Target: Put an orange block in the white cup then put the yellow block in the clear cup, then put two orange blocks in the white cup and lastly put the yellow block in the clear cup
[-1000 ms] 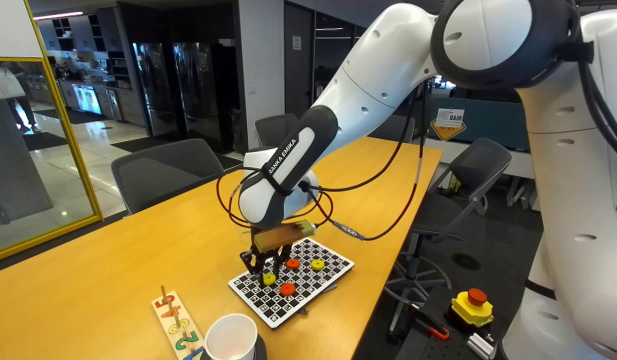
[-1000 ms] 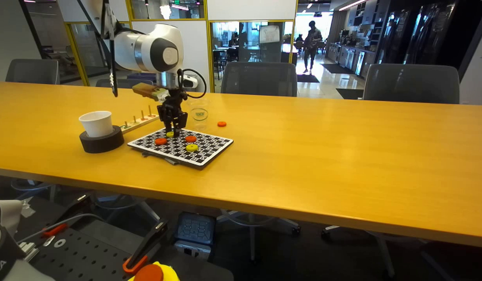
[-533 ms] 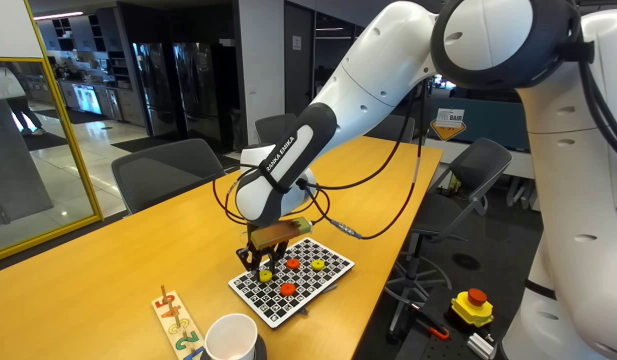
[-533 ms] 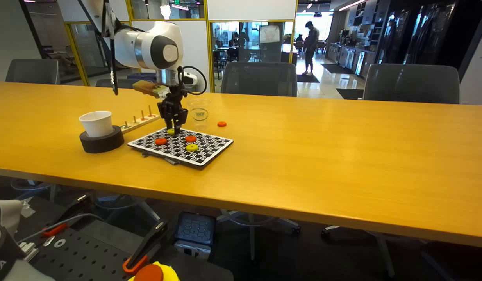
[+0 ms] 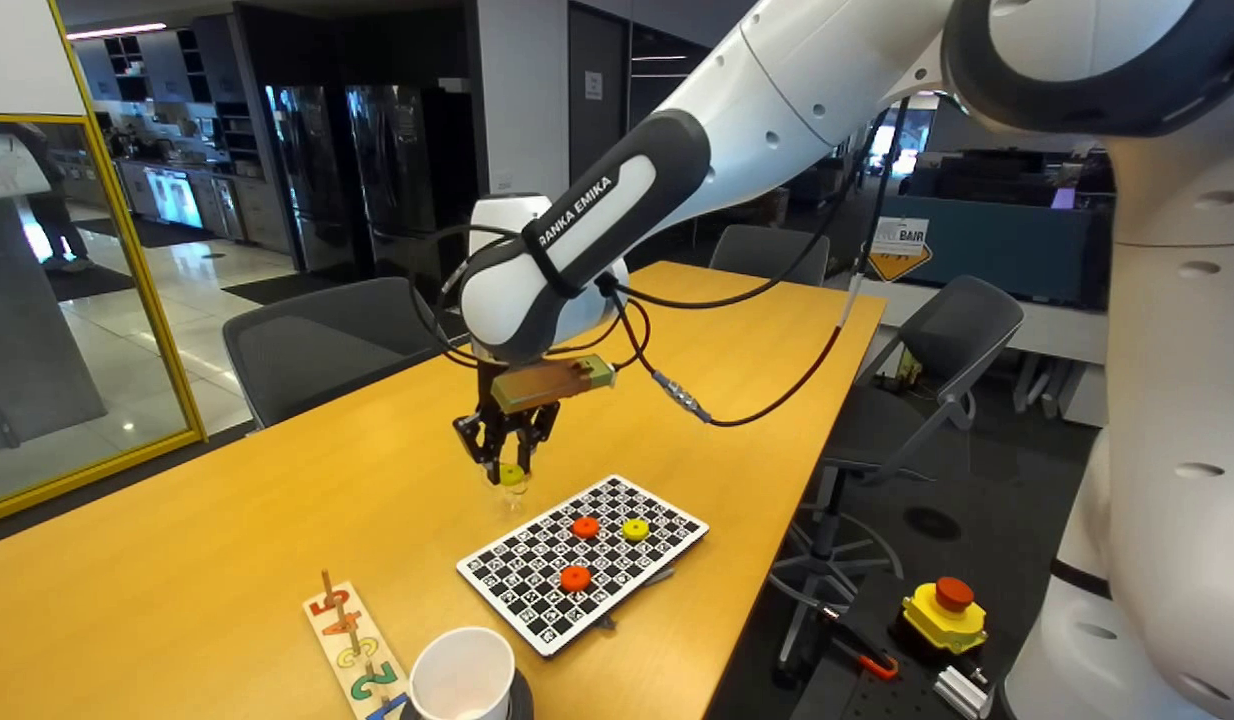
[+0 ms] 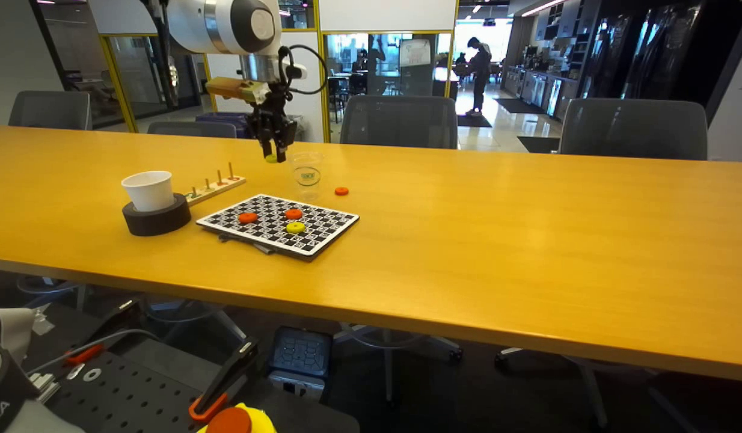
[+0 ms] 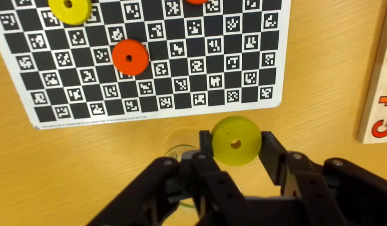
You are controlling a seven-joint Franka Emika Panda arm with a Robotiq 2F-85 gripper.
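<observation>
Wooden table (image 5: 307, 500) is stretching back in an exterior view: white cup (image 5: 465, 665) sitting up front, checkered board (image 5: 579, 552) behind, then gripper (image 5: 510, 473) pinching a yellow block (image 7: 236, 133) near the clear cup (image 6: 306, 176). I'd be centering it over that mouth before letting go.

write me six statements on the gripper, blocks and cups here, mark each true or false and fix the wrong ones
1. The gripper is shut on a yellow block. True.
2. The white cup lies on its side. False: the white cup stands upright.
3. Two orange blocks lie on the checkered board. True.
4. The clear cup stands on the checkered board. False: the clear cup stands on the table.
5. Every orange block in view is on the checkered board. False: a third orange block lies on the table.
6. The yellow block in the gripper is outside the clear cup. True.
</observation>
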